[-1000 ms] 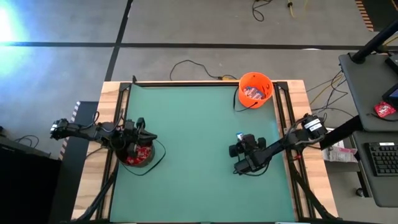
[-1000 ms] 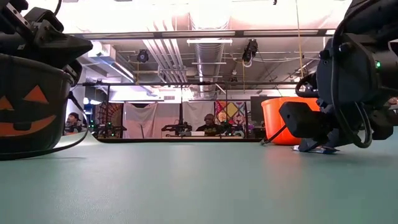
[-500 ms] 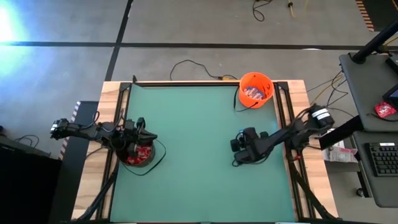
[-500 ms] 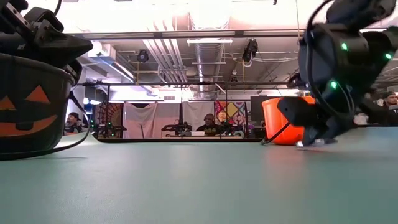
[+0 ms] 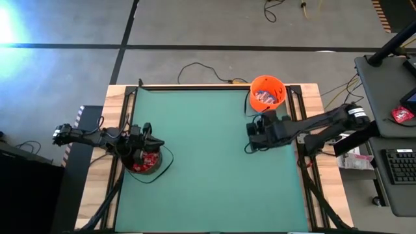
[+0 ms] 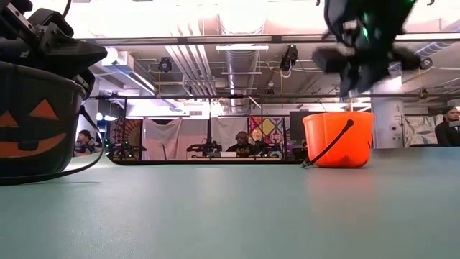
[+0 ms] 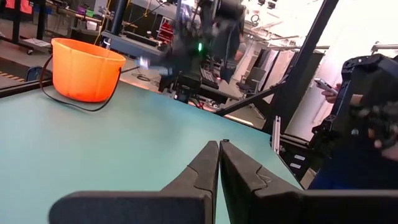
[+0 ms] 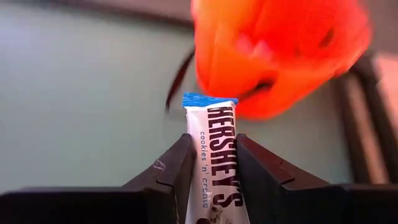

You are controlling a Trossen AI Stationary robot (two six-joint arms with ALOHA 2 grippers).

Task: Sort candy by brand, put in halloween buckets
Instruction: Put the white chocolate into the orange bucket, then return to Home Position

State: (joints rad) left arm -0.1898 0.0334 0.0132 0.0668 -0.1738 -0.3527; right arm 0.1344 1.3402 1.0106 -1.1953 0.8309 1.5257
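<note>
In the low view, the black bucket [image 6: 32, 119] fills the left edge of the frame nearest the camera, an orange pumpkin face printed on its wall. The left gripper [image 6: 50, 43] sits directly above its rim. The left wrist view shows this gripper's fingers [image 7: 202, 171] pressed together with nothing between them. In the high view the black bucket [image 5: 144, 163] stands at the lower left of the green table [image 5: 208, 162], with red packets [image 5: 148, 160] visible inside, and the left gripper [image 5: 140, 144] over its far rim.

Farther across the table, the right gripper [image 5: 259, 127] is positioned right of centre in the high view, just below the orange bucket [image 5: 267, 93]. In the low view it hangs in the upper right of the frame [image 6: 359, 57], raised off the table and above the orange bucket [image 6: 338, 139]. The right wrist view shows the two fingers [image 8: 168, 174] clamped on a white-and-blue bar [image 8: 214, 158], held upright, with the orange bucket [image 8: 280, 50] just beyond it.

The orange bucket occupies the upper right corner of the table and contains wrapped sweets [image 5: 265, 97].

People [image 6: 242, 144] are seated in the room beyond the table.
</note>
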